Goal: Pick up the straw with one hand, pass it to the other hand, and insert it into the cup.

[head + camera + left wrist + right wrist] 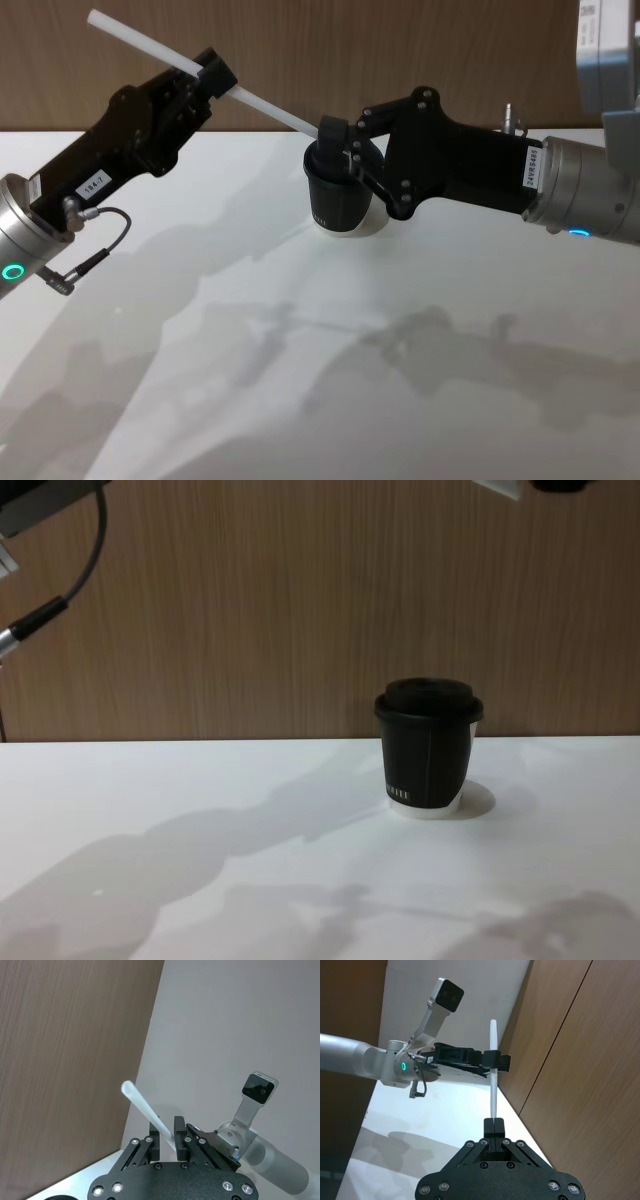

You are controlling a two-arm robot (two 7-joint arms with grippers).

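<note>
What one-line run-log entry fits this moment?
phase: handover | left gripper: partly open around straw | right gripper: shut on straw end | cup: upright, lidded, no straw

Robotics lab or test bench by the look of it, bare white tabletop [150, 830], brown wood-grain panel wall [250, 600] along its far edge, plain grey wall [240, 1020] beside the panelling, silver robot arm [350, 1057] carrying a small boxed camera [447, 995] on a bracket

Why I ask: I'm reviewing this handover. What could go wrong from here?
Only the right gripper clamps the straw, with the left gripper's fingers apart around it; any arm movement before the left is clear could bend it. The right gripper pinches only the straw's very end, so it may swing or slip once alone. A missed insertion could tip the lidded cup.
</note>
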